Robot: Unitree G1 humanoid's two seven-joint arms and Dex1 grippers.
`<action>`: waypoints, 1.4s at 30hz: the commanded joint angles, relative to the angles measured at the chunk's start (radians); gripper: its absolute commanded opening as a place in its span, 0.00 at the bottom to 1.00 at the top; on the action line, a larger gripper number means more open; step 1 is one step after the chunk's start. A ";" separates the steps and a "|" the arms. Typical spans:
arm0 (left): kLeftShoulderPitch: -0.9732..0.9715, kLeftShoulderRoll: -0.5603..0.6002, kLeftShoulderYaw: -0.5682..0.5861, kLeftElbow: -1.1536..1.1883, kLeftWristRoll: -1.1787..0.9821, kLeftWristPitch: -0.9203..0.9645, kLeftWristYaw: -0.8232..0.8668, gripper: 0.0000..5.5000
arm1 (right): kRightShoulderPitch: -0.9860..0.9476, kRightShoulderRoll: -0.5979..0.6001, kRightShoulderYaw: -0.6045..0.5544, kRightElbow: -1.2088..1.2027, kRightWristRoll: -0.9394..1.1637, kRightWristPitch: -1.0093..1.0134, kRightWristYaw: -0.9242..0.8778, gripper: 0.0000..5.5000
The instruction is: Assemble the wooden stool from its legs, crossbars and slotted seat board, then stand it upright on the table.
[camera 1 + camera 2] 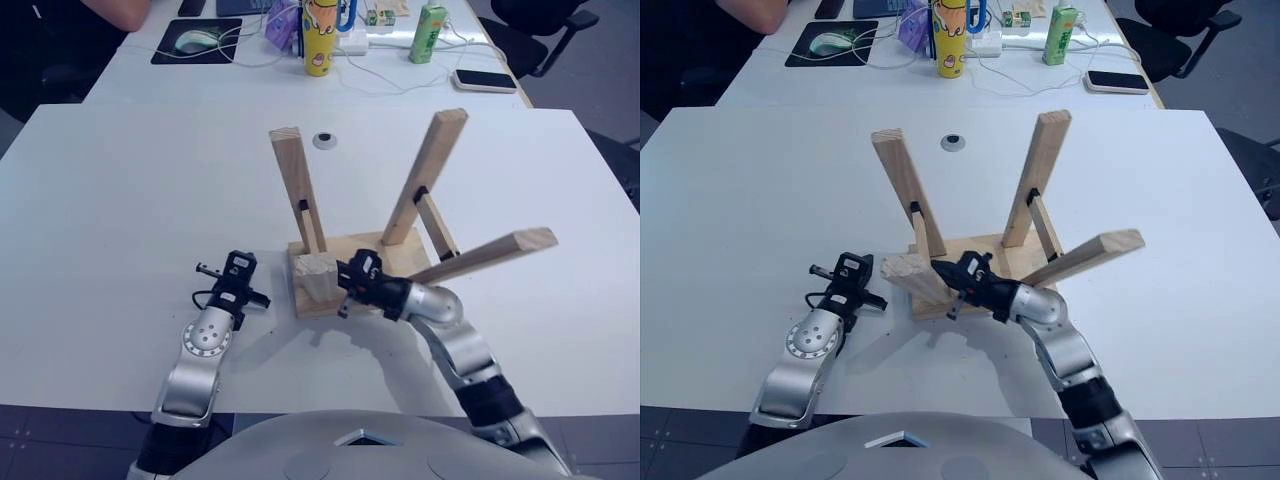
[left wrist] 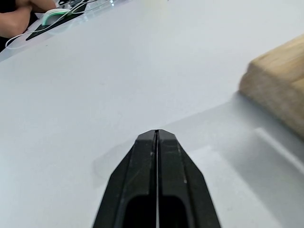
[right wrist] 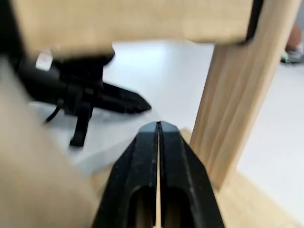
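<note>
The wooden stool lies upside down, its seat board (image 1: 322,302) flat on the white table (image 1: 120,200). Three legs rise from it: one at the back left (image 1: 292,180), one at the back right (image 1: 428,175) and one leaning far out to the right (image 1: 490,255). A fourth leg (image 1: 315,278) stands at the front left corner. Thin crossbars (image 1: 436,226) join the legs low down. My right gripper (image 1: 345,273) is shut with nothing in it, over the board beside the front leg (image 3: 232,95). My left gripper (image 1: 239,263) is shut on the table, just left of the stool (image 2: 280,90).
A small round black disc (image 1: 324,140) lies on the table behind the stool. On the far desk stand a yellow cup (image 1: 318,40) and a green carton (image 1: 428,32), with a phone (image 1: 484,80) and a mouse on a pad (image 1: 197,40). Bare tabletop spreads to the left.
</note>
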 commanded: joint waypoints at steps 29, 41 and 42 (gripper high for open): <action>0.089 -0.023 0.017 -0.008 0.002 -0.050 0.023 0.00 | 0.334 -0.205 -0.250 -0.392 0.451 0.488 -0.075 0.00; 0.192 0.013 -0.033 -0.094 0.015 -0.020 -0.020 0.00 | 0.499 -0.200 -0.433 -0.032 0.040 -0.137 -0.203 0.00; 0.192 0.020 -0.042 -0.097 0.023 -0.006 -0.027 0.00 | 0.477 -0.193 -0.428 -0.005 0.010 -0.142 -0.233 0.00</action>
